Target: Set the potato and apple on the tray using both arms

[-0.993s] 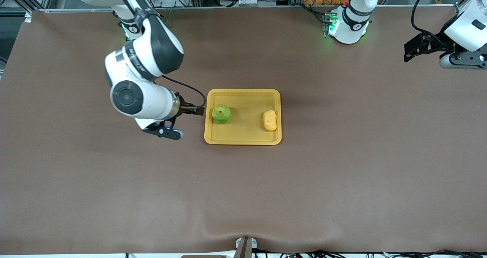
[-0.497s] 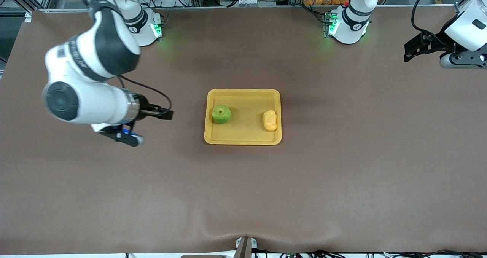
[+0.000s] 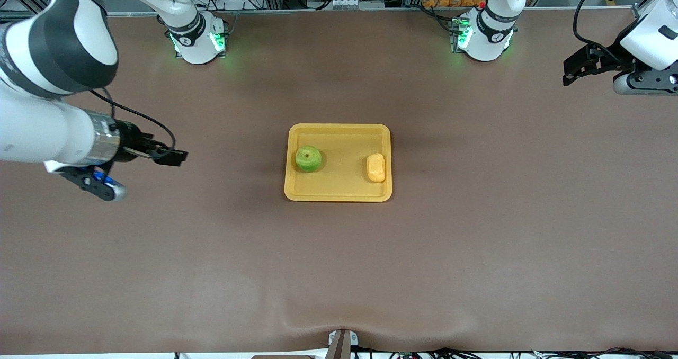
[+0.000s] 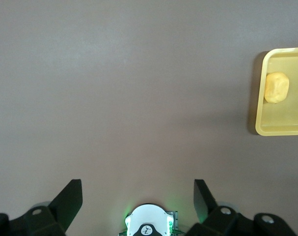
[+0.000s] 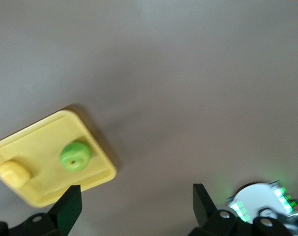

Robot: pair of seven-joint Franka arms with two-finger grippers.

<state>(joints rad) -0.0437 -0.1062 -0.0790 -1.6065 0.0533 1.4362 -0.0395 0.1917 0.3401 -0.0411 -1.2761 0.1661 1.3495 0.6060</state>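
I see the tray (image 3: 339, 189) at mid-table with both items in it. Apple (image 3: 308, 158) sits in the tray toward the right arm's end, close to that rim. Potato (image 3: 376, 167) sits toward the left arm's end, just beside that rim. The two are well apart from each other, neither touching a gripper.

Right gripper (image 5: 134, 206): fingers spread wide, nothing between them, nothing touched. In the front view its wrist (image 3: 106, 136) is up over bare table toward the right arm's end, well apart from the tray. Its own camera looks down on the tray (image 5: 97, 174) with apple (image 5: 75, 156) and potato (image 5: 13, 173) in it, and catches a green-lit base (image 5: 264, 201) at the edge.

Left gripper (image 4: 136, 204): fingers also wide apart, empty, touching nothing. In the front view I only get the left wrist (image 3: 643, 57) at the edge of the table at the left arm's end, over the cloth, well apart from the tray; this arm waits. Its camera shows bare brown cloth (image 4: 129, 98), a corner of the tray (image 4: 281, 130) with the potato (image 4: 276, 87) in it, and the base (image 4: 148, 223) between the fingers (image 4: 70, 201).

Both arm bases (image 3: 196, 38) glow green along the table edge farthest from the front camera.
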